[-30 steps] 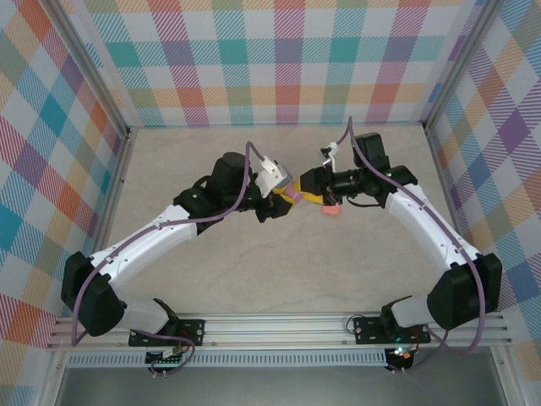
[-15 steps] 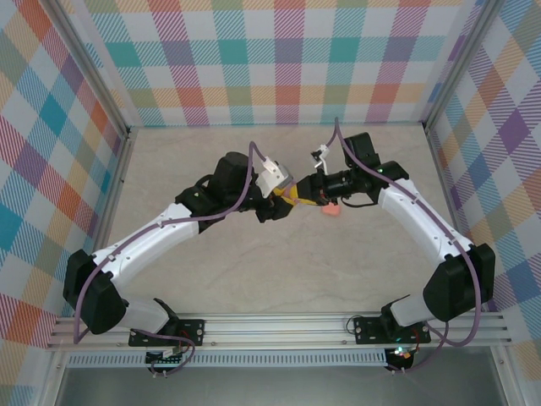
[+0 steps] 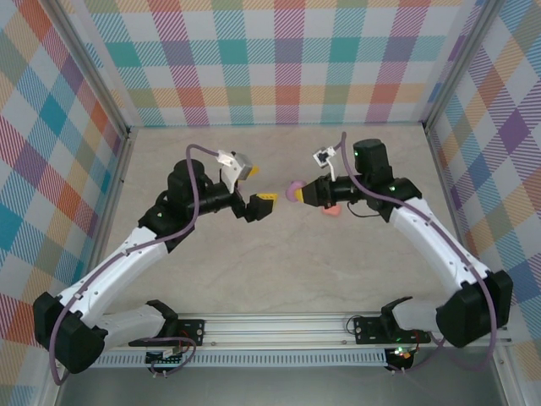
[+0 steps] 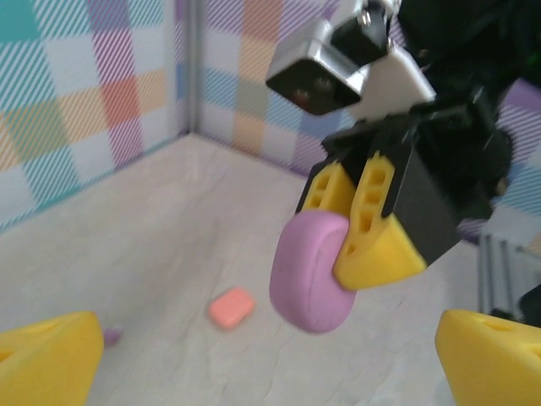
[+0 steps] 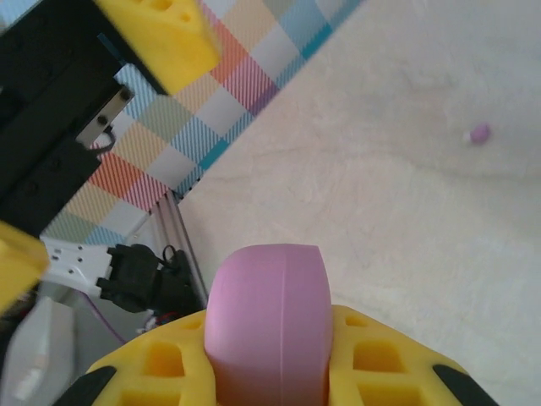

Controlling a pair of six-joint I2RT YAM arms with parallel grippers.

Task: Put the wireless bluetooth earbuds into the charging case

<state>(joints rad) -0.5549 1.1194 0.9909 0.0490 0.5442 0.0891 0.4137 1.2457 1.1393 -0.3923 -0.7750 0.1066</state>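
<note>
Your R gripper (image 3: 302, 192) pinches the purple case (image 4: 308, 283), held above the table (image 3: 279, 271). Your L gripper (image 3: 259, 187) is spread wide, empty. One purple earbud (image 5: 479, 133) lies on the table, apart from the case.

The top external camera looks down from behind the arm bases (image 3: 169, 326) over the whole table (image 3: 279, 262). The wrist cameras sit close, facing each other across the purple case (image 4: 311, 272), shared by all views.
</note>
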